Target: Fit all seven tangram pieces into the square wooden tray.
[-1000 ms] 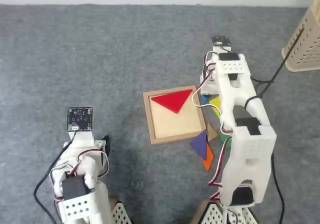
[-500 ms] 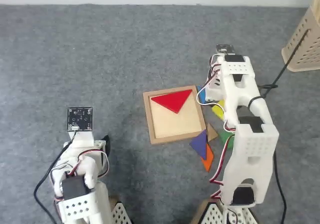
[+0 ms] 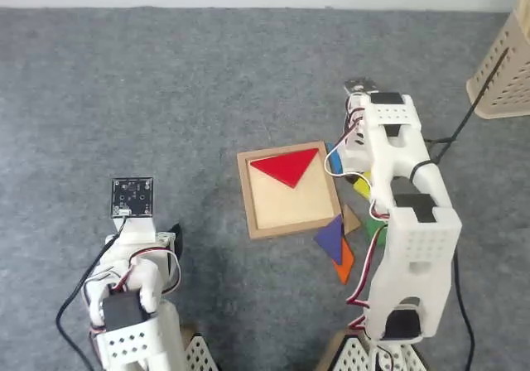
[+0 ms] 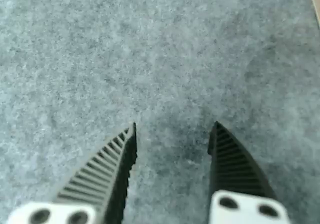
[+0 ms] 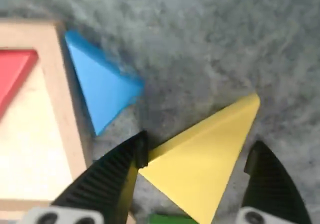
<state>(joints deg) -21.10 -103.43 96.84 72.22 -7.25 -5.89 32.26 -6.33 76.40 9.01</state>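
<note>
Grey felt covers the worktop, and a pale slatted basket stands at its far right corner. We see the square wooden tray lying flat a little right of the middle. A red triangle sits inside it with its long side along the far rim, and the remaining tray floor is bare wood.

The other pieces lie loose on the felt off the tray's right side. A blue triangle rests just beside the right rim, close to the far right corner of the tray. A yellow triangle lies near it, further to the right, and a sliver of a green piece shows next to the yellow one. Off the tray's near right corner we find a purple piece with an orange triangle touching it, and a tan piece beside them.

The right arm stretches over these loose pieces. The right gripper hangs with its jaws spread wide, one on either side of the yellow triangle; we cannot tell whether they touch it.

The left gripper sits low over bare felt near the worktop's near left corner, jaws apart and holding nothing.
</note>
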